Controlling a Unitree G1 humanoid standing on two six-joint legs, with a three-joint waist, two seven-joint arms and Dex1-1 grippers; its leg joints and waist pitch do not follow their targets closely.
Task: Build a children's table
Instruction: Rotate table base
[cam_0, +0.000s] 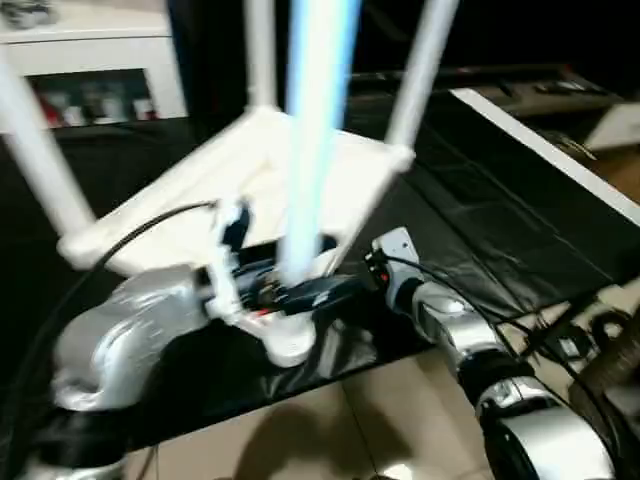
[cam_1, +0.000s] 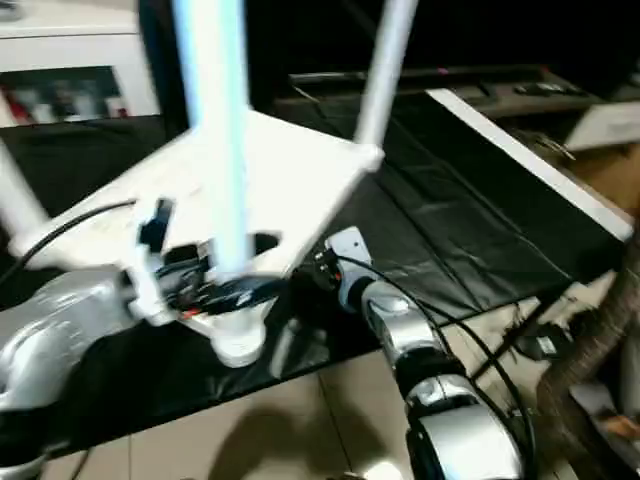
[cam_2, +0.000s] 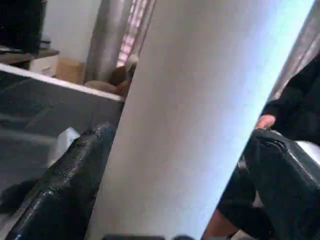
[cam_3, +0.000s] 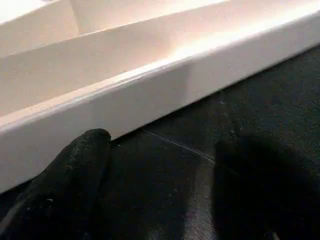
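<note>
The children's table (cam_0: 270, 170) lay upside down on the black sheet (cam_0: 470, 230), legs up. The left gripper (cam_2: 175, 165) pinched the nearest leg (cam_0: 315, 130) between its two fingers. The right gripper (cam_3: 160, 170) stood spread beside the table's frame, touching nothing.

Home room: glass-door cabinet (cam_0: 90, 75), curtains (cam_2: 112, 37), tiled floor (cam_0: 330, 425).

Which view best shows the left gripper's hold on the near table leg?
The left wrist view: both fingers flank the near leg, closed against its sides. The left eye view shows the left gripper low on that leg, blurred. The right wrist view shows the table's frame edge instead.
</note>
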